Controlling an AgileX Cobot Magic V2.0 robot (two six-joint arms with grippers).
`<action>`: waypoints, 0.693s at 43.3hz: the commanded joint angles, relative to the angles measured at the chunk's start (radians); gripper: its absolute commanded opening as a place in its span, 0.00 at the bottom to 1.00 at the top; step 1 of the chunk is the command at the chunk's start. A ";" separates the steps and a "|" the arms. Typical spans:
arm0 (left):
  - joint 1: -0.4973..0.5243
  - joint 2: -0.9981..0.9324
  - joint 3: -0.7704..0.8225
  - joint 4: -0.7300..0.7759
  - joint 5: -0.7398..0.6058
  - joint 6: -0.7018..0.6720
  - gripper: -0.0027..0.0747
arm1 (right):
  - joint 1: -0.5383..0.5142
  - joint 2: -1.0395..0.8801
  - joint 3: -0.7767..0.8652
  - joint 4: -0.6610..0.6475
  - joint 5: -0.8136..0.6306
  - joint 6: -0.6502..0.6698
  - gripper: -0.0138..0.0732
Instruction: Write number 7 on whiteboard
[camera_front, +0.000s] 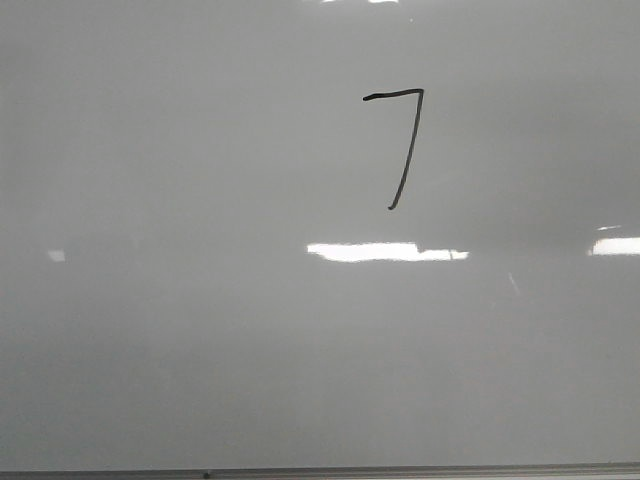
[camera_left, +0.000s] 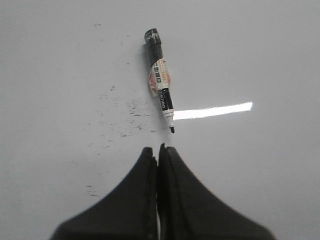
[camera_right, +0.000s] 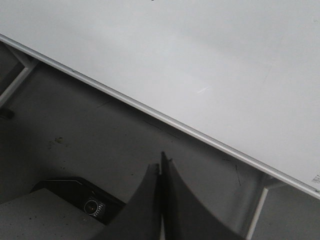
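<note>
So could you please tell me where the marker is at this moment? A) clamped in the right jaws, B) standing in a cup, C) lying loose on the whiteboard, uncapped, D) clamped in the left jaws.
C: the marker lies on the whiteboard beyond the left gripper, whose jaws are shut on nothing, its bare tip showing.

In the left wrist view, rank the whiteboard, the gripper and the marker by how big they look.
1. whiteboard, fills the frame
2. left gripper, large mainly because it is close to the camera
3. marker, smallest, lying uncapped on the board
</note>
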 joint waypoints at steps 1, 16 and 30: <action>0.025 -0.045 0.032 -0.013 -0.134 -0.004 0.01 | -0.004 0.007 -0.023 -0.007 -0.051 -0.004 0.02; 0.051 -0.055 0.088 -0.040 -0.204 -0.005 0.01 | -0.004 0.007 -0.023 -0.007 -0.051 -0.004 0.02; 0.018 -0.055 0.088 0.177 -0.210 -0.257 0.01 | -0.004 0.007 -0.023 -0.007 -0.051 -0.004 0.02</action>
